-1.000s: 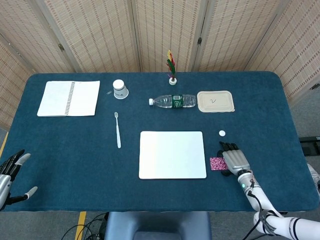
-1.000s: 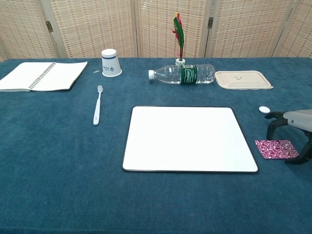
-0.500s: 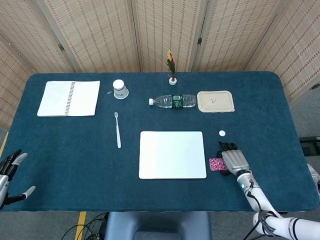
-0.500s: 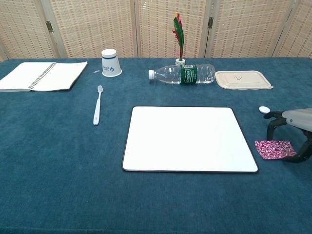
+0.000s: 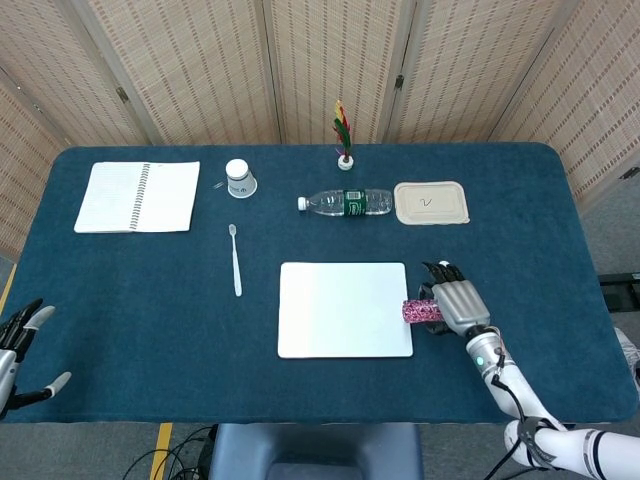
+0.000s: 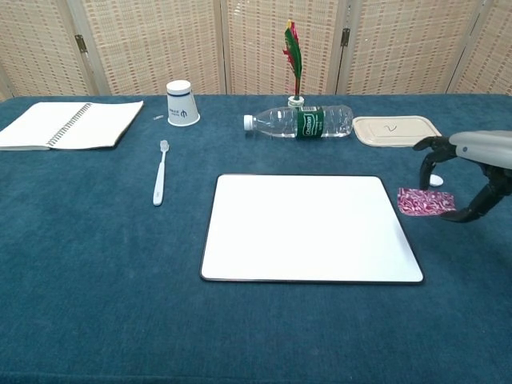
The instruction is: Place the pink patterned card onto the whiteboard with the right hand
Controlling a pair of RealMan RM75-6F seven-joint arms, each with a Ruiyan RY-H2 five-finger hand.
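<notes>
I am carrying the pink card (image 6: pixel 426 202) in my right hand (image 5: pixel 457 306), pinching it between fingers and thumb while the other fingers are arching loosely above it, and it is hanging clear of the table just beside the right edge of the whiteboard (image 5: pixel 345 309) (in the head view its left end is already overlapping that edge). So I am judging this to be the transport step, with the placing not yet done. The next move is calling for a short travel toward the board's middle, a gentle lowering until the card is lying flat, and then an opening of the fingers without dragging it. My left hand (image 5: pixel 22 345) is idling at the near left corner, fingers spread and holding nothing. The table (image 5: pixel 150 300) is wearing a dark blue cloth, and it is also carrying a notebook (image 5: pixel 138 197), a paper cup (image 5: pixel 239 178), a toothbrush (image 5: pixel 235 260), a water bottle (image 5: pixel 347 202) and a lidded tray (image 5: pixel 431 202), with woven screens (image 5: pixel 320 60) standing behind.
</notes>
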